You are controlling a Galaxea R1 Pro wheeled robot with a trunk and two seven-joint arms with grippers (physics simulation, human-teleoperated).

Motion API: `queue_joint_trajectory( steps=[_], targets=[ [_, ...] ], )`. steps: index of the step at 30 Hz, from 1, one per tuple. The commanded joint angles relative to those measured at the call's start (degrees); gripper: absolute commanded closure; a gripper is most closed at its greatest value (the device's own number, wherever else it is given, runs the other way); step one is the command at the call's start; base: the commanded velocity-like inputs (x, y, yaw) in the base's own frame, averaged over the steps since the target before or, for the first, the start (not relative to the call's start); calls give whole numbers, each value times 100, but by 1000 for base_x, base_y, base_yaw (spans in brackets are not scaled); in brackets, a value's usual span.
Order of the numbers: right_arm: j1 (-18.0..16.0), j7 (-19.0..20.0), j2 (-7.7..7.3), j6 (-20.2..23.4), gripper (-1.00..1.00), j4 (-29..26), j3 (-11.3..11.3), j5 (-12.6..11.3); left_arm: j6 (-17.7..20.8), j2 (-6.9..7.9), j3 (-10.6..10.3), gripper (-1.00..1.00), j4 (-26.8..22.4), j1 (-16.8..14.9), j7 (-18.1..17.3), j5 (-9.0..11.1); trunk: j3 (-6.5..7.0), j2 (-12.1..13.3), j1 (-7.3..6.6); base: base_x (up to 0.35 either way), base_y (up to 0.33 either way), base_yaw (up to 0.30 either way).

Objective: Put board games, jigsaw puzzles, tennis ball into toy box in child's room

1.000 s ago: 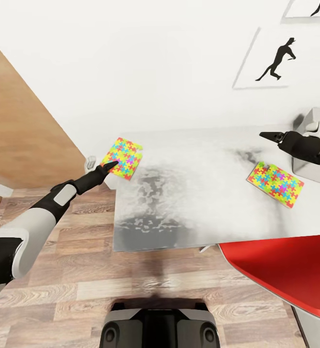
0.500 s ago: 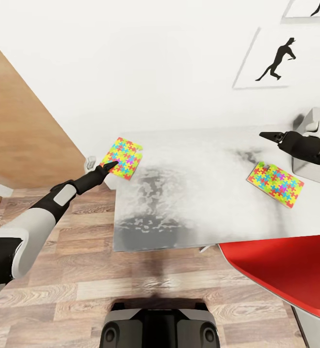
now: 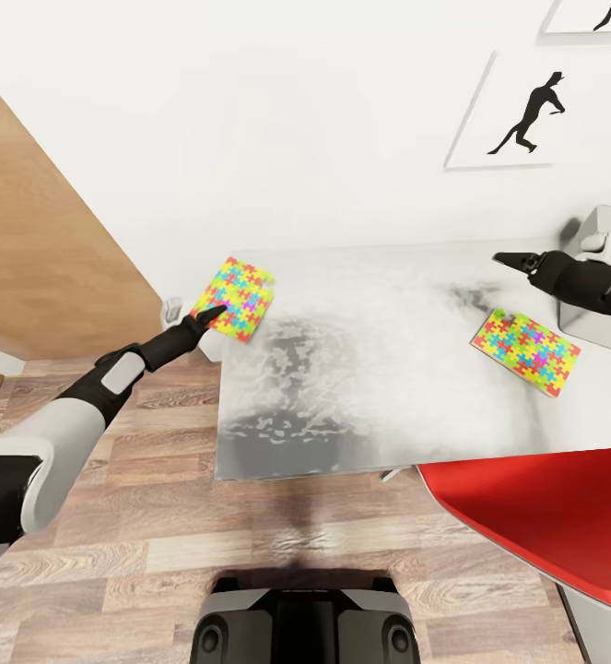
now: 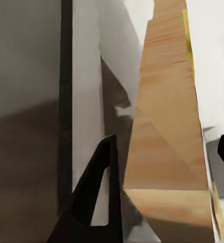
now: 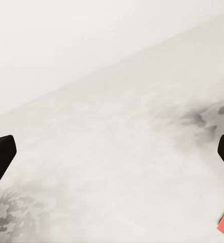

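The left gripper point(image 3: 215, 314), jaws partly closed, holds the near edge of a bright multicoloured jigsaw square point(image 3: 235, 298) overhanging the pale grey table point(image 3: 370, 369) corner. The right gripper point(image 3: 503, 259) hovers open, farther from its puzzle.

My head camera looked steeply down over the table point(image 3: 388, 369), wall at twelve o'clock, floor at six. The left wrist camera sat close by the table's edge, facing along it. The right wrist camera skimmed low over that same tabletop point(image 5: 117, 152), which head and right views shared.
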Motion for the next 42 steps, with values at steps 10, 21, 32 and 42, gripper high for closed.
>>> queue_joint_trajectory(
  steps=[10, 21, 32, 42],
  targets=[
    [-73, -58, 4, 19, -100, -3, 85, -59, 464, 33, -46, 100, -489, 71, -309, 66, -7, -9, 3, 0, 0, 0],
    [-116, -58, 47, 19, -100, -3, 107, -59, 1216, 60, 165, 100, -1652, 553, -344, 217, -7, -9, 3, 0, 0, 0],
    [-279, -45, 139, 19, -100, -3, 246, -59, 1969, 28, 606, 100, -3056, 1270, -366, 320, -7, -9, 3, 0, 0, 0],
    [-436, 58, 157, 19, -100, -3, 364, -59, 2226, -35, 666, 100, -4618, 1877, -8, 333, -7, -9, 3, -46, -54, 0]
  ],
)
